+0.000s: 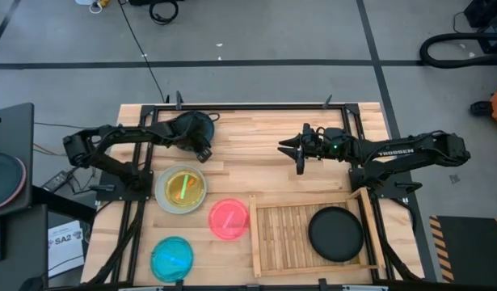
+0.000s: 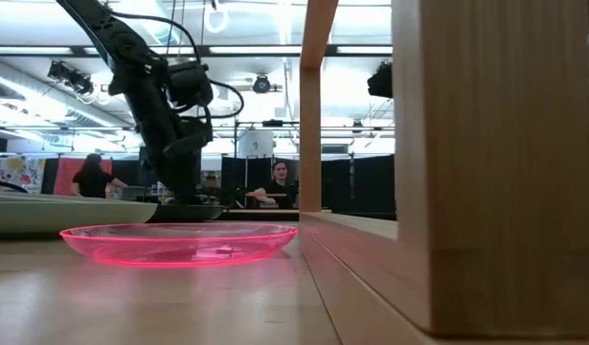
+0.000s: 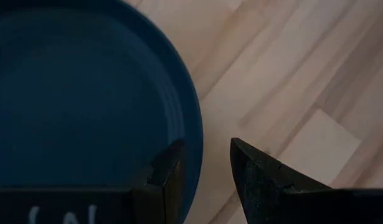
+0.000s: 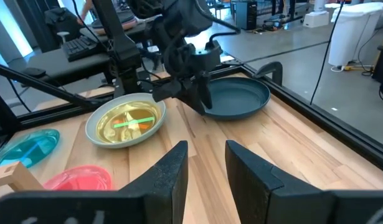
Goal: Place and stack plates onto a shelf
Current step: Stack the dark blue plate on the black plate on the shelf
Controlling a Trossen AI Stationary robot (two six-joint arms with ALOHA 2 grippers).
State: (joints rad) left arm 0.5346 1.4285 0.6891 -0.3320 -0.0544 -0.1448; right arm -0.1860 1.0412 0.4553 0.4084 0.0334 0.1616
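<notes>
The dark teal plate [image 4: 238,96] lies flat at the far left of the table, partly under my left gripper [image 1: 203,151]. That gripper [image 3: 207,162] is open and points steeply down at the plate's rim [image 3: 194,124], one finger over the plate and one outside it, with a gap showing. My right gripper [image 1: 290,153] hovers open over the table's middle with nothing between its fingers [image 4: 179,162]. The wooden shelf [image 1: 280,234] sits at the near right with a black plate [image 1: 335,233] lying in it.
A yellow-green plate [image 1: 182,186] rests in a pale plate [image 4: 98,134] near the left arm. A pink plate [image 1: 229,218] and a cyan plate [image 1: 171,259] lie nearer the front. The shelf's left half [image 1: 284,238] holds nothing. People sit in the room beyond [image 2: 280,187].
</notes>
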